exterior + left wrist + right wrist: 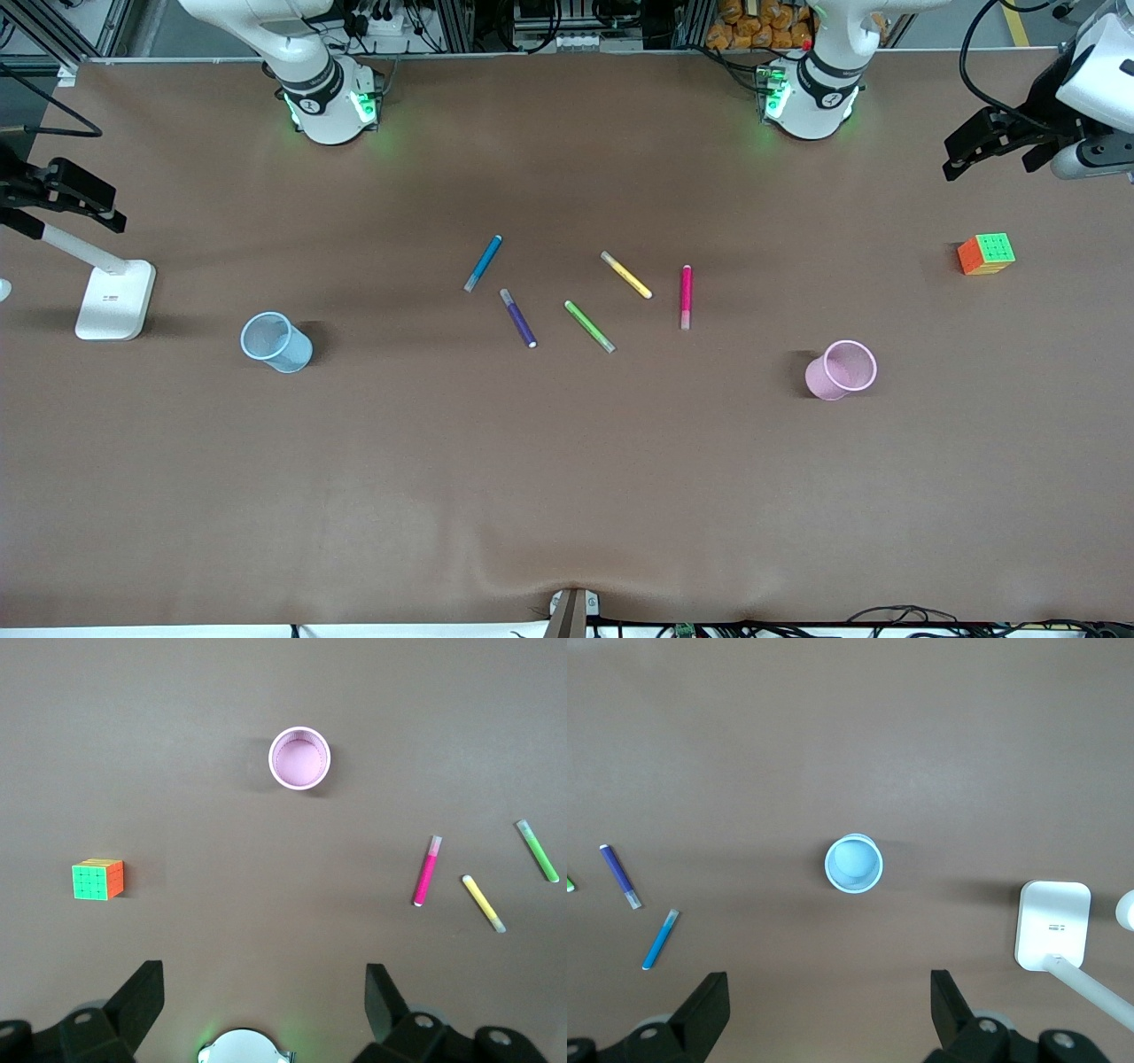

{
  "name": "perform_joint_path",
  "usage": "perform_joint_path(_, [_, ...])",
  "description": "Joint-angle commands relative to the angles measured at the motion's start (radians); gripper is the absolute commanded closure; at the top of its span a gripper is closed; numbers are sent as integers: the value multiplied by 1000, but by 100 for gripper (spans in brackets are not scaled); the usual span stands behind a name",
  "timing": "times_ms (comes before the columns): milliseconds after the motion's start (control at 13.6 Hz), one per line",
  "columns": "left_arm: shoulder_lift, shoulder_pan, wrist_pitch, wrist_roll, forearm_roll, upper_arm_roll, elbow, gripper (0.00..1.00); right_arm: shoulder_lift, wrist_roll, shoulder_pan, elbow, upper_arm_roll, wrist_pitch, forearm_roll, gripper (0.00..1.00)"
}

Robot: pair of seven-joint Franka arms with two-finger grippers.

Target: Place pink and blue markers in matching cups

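Note:
The pink marker (686,297) and the blue marker (484,262) lie flat mid-table among other pens. The pink cup (822,379) stands upright toward the left arm's end, the blue cup (292,354) toward the right arm's end. Both cups are empty. My left gripper (974,142) is open and empty, up in the air at its end of the table; its wrist view shows the pink cup (272,759) and pink marker (426,871). My right gripper (80,199) is open and empty, up in the air at its end; its wrist view shows the blue cup (827,864) and blue marker (660,939).
A dark purple pen (518,317), a green pen (590,326) and a yellow pen (626,275) lie between the two markers. A colourful puzzle cube (986,253) sits near the left gripper. A white stand (115,301) rises beside the blue cup, under the right gripper.

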Motion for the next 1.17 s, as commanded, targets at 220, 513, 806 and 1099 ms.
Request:
perform_joint_path(220, [29, 10, -26, 18, 15, 1, 55, 0, 3, -11, -7, 10, 4, -9, -10, 0])
perform_joint_path(513, [63, 5, -28, 16, 66, 3, 90, 0, 3, -11, -7, 8, 4, -7, -10, 0])
perform_joint_path(806, [69, 5, -37, 16, 72, -2, 90, 0, 10, -12, -5, 10, 4, -9, -11, 0])
perform_joint_path(1099, [69, 5, -38, 19, 72, -2, 87, 0, 10, -14, -5, 10, 4, -9, -11, 0])
